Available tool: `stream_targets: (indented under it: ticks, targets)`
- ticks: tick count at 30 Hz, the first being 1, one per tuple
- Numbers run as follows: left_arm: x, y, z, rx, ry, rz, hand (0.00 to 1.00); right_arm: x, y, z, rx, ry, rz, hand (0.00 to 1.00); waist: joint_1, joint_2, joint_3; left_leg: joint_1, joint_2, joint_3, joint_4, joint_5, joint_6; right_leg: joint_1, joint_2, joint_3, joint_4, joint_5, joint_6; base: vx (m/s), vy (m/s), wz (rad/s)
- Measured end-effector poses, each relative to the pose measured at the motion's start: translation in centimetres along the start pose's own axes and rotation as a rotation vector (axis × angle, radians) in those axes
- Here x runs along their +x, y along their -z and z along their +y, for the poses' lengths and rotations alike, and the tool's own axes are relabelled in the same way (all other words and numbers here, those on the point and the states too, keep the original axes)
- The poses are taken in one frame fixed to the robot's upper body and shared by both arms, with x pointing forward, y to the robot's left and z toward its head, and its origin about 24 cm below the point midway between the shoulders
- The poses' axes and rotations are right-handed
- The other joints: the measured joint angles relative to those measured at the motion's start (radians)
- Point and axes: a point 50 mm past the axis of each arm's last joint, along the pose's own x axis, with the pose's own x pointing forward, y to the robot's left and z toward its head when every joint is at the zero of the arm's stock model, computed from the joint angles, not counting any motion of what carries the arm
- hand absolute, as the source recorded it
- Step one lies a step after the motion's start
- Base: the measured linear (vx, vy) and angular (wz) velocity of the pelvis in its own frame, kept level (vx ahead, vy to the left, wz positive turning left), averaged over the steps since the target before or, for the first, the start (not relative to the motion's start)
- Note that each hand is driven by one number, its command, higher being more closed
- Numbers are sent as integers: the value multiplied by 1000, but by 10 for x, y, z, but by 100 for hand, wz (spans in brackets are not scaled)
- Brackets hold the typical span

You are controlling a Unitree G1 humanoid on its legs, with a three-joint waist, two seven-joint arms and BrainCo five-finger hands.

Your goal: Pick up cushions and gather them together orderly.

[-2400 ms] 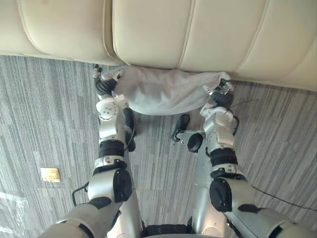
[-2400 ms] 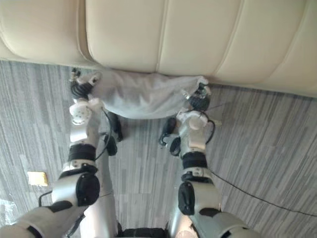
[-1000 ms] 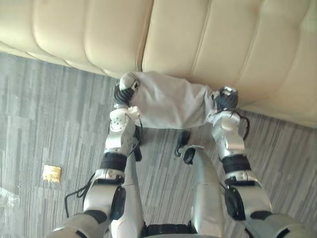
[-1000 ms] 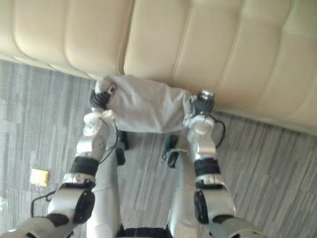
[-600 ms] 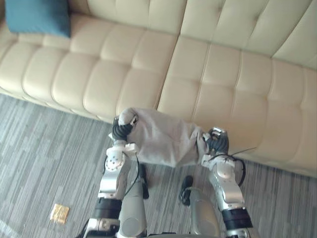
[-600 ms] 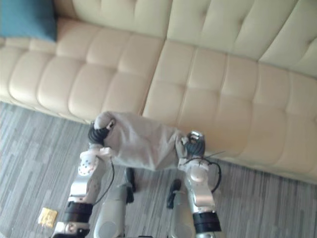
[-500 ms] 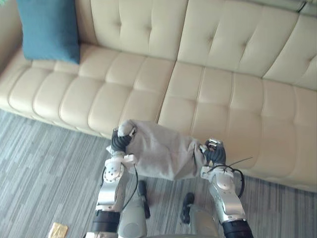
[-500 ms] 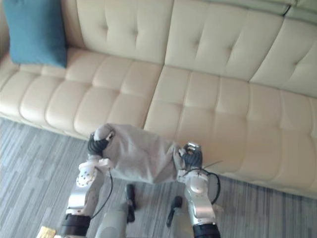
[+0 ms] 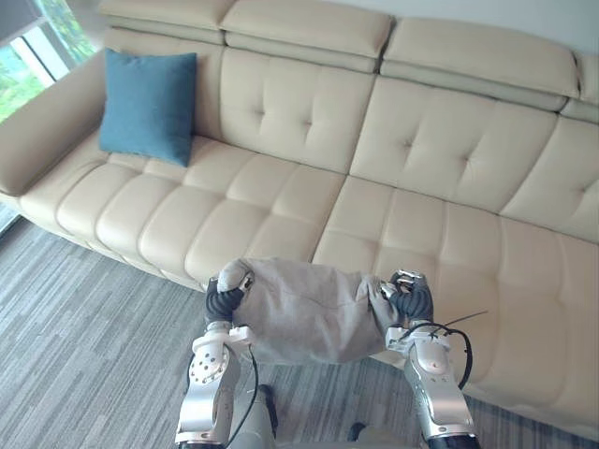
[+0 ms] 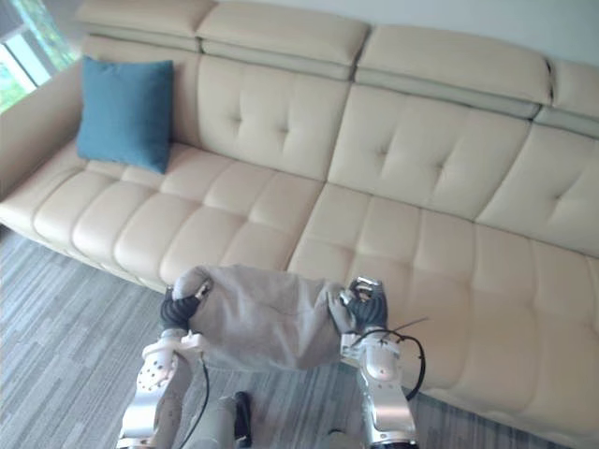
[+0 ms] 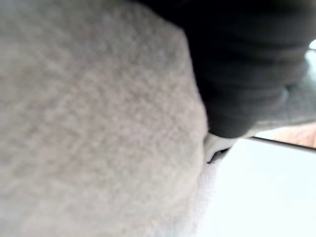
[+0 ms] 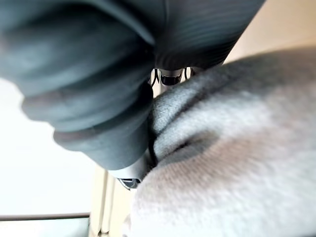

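here the grey cushion (image 9: 304, 311) hangs over the near edge of the sofa (image 9: 421, 215), its ends grasped by curled fingers of the left hand (image 9: 225, 297) and right hand (image 9: 409, 299). a blue cushion (image 9: 147, 105) sits far left.

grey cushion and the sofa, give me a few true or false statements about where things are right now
1. The grey cushion is held up between both hands. True.
2. The left hand grips one end of it and the right hand grips the other. True.
3. The blue cushion lies flat in the middle of the sofa. False: it stands propped against the backrest near the sofa's left end.
4. The grey cushion sits right beside the blue one. False: it is held by the sofa's front edge, well apart from the blue cushion.
5. The sofa is dark brown. False: it is cream.
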Motion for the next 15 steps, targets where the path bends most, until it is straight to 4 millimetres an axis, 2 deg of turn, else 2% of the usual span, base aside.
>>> stream_targets:
  ticks: [1, 2, 3, 4, 6, 7, 8, 9, 10, 11, 12, 13, 15]
  targets:
    - [-1, 1, 0, 0, 8, 7, 100, 0, 0, -1, -2, 3, 2, 100, -1, -4, -3, -2, 8, -17, -58, 10, -19, 9, -16, 2, -20, 6, 11, 59, 238, 10]
    - [-2, 4, 0, -1, 6, 18, 100, 1, 2, -1, -3, 6, 7, 100, -1, -2, -14, 7, 21, -11, -96, 53, -78, 22, -25, 12, -49, 14, 38, 77, 257, 6]
    - [-2, 4, 2, 8, 5, 23, 100, 1, 5, 0, 1, 3, 25, 100, -1, -20, -14, 9, 3, 2, -84, 36, -57, 26, -44, 19, -59, 15, 35, 130, 347, -19]
    - [-3, 8, 6, 24, -2, 40, 100, -1, 13, 5, 9, -7, 64, 100, 5, -49, -22, 10, -25, 26, -55, -8, -31, 24, -77, 40, -58, 52, 29, 114, 264, -19]
    - [-3, 10, 7, 40, -4, 51, 100, -5, 19, 6, 9, -10, 93, 100, 9, -42, -25, 27, -29, 52, -35, -47, -5, -24, -98, 84, 31, 112, 19, 145, 388, -41]
    - [-2, 8, 8, 54, -3, 44, 100, -6, 20, 8, 8, -19, 97, 100, 11, -42, -25, 57, -37, 85, -38, -69, 14, -98, -122, 129, 167, 152, -5, 149, 412, -54]
    - [-2, 8, 9, 57, -3, 43, 100, -6, 20, 9, 7, -23, 97, 100, 9, -42, -25, 74, -43, 97, -43, -77, 21, -132, -134, 145, 232, 170, -26, 209, 442, -71]
    - [-3, 9, 12, 60, -11, 47, 100, -6, 23, 11, -1, -34, 107, 100, 7, -36, -21, 140, -54, 134, -65, -98, 36, -232, -151, 189, 447, 200, -71, 186, 326, -52]
    - [-3, 9, 13, 60, -15, 48, 100, -6, 24, 12, -5, -39, 113, 100, 4, -35, -21, 164, -58, 145, -76, -103, 40, -258, -146, 202, 513, 183, -70, 233, 319, -52]
    - [-3, 11, 14, 62, -20, 55, 100, -6, 29, 14, -10, -48, 135, 100, -10, -20, -23, 222, -63, 162, -106, -113, 50, -308, -107, 208, 637, 127, -41, 162, 141, -26]
    - [-3, 11, 14, 62, -20, 57, 100, -7, 31, 15, -11, -52, 143, 100, -15, -17, -30, 240, -64, 169, -119, -114, 55, -327, -86, 201, 658, 100, -31, 215, 127, -30]
    - [-3, 11, 14, 62, -20, 51, 100, -6, 33, 16, -13, -57, 150, 100, -25, -17, -37, 270, -69, 183, -140, -116, 62, -354, -50, 178, 657, 61, -16, 237, 74, -25]
    - [-2, 10, 14, 62, -19, 45, 100, -3, 33, 17, -23, -66, 149, 100, -42, -18, -42, 327, -86, 209, -188, -115, 44, -378, 22, 96, 519, 21, -26, 319, 32, -21]
